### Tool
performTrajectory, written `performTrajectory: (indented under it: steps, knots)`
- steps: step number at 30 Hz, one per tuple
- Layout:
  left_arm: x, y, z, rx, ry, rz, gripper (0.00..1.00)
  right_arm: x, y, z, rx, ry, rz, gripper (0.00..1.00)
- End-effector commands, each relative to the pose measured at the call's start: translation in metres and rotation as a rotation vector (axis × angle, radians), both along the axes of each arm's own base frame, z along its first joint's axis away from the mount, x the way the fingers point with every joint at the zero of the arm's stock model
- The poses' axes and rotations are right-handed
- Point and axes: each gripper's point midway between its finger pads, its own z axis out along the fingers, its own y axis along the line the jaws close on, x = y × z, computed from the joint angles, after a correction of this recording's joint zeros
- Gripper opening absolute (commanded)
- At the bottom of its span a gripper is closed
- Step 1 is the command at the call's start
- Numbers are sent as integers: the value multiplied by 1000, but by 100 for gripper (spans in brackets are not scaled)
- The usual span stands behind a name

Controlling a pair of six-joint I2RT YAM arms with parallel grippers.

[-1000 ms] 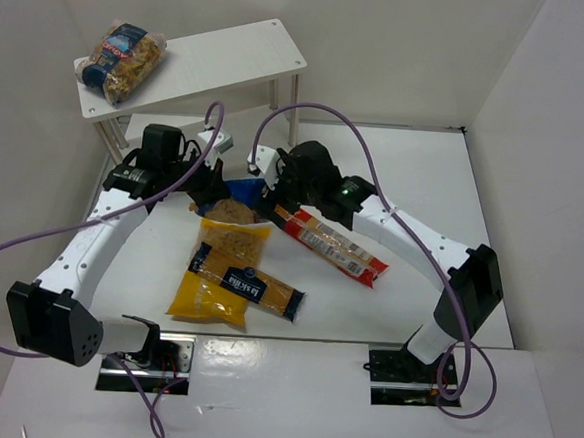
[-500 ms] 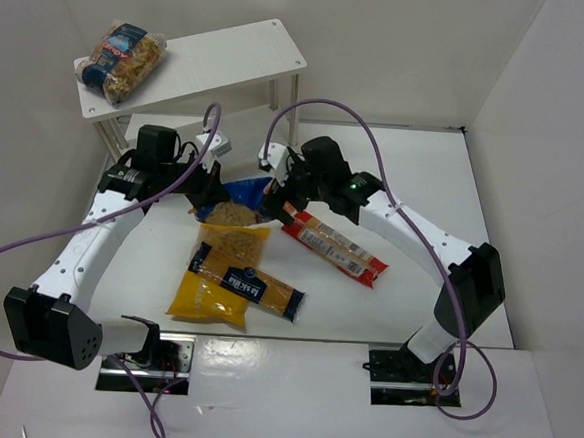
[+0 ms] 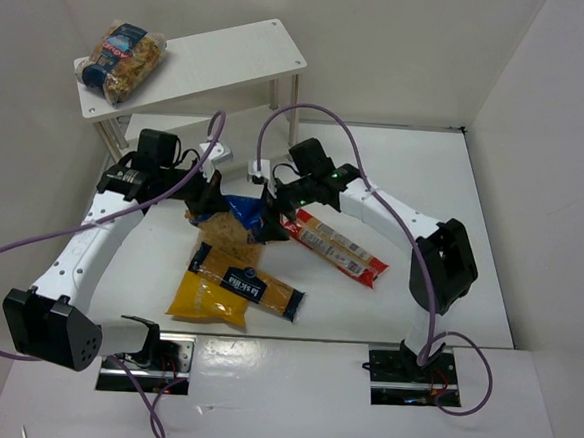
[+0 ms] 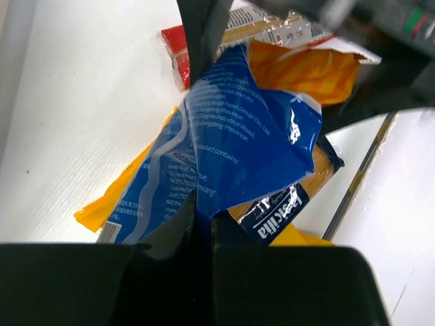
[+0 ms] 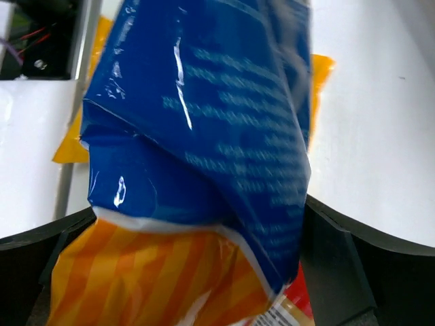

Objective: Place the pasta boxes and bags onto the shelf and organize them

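Observation:
The blue bag with the orange end (image 3: 240, 210) hangs between my two grippers, above the big yellow bag (image 3: 206, 295). My left gripper (image 3: 210, 201) is shut on the bag's blue edge (image 4: 238, 136); its fingertips (image 4: 202, 204) pinch the film. My right gripper (image 3: 270, 216) is open, with its jaws wide on either side of the bag's orange end (image 5: 149, 278). The long yellow pack with the dark-blue label (image 3: 250, 285) lies across the big yellow bag. The red-and-clear pack (image 3: 336, 248) lies to the right. The spiral-pasta bag (image 3: 123, 59) sits on the white shelf (image 3: 238, 60).
The shelf stands at the back left, with its lower board (image 3: 178, 129) just behind my left arm. White walls close in the table on the left, back and right. Purple cables arch over both arms.
My right gripper has swung left and now straddles the blue bag's orange end. The bag has come off the table, toward the big yellow bag, in my left gripper.

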Motion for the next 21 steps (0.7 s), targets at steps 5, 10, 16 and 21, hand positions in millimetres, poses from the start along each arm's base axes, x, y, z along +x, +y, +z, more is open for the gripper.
performTrajectory:
  steps: [5, 10, 16, 21]
  knots:
    - [2, -23, 72, -138, -233, -121, 0, -29, 34, 19, 32, -19, 105, 0]
    - [8, -16, 62, -110, -223, -63, 0, -19, 32, 31, 13, -43, 36, 0]
    - [26, 22, 60, 3, -281, 174, 95, 9, 12, 63, 31, -172, -134, 0]
    - [34, 65, 48, 102, -307, 413, 100, 25, -3, 75, 22, -258, -256, 0]
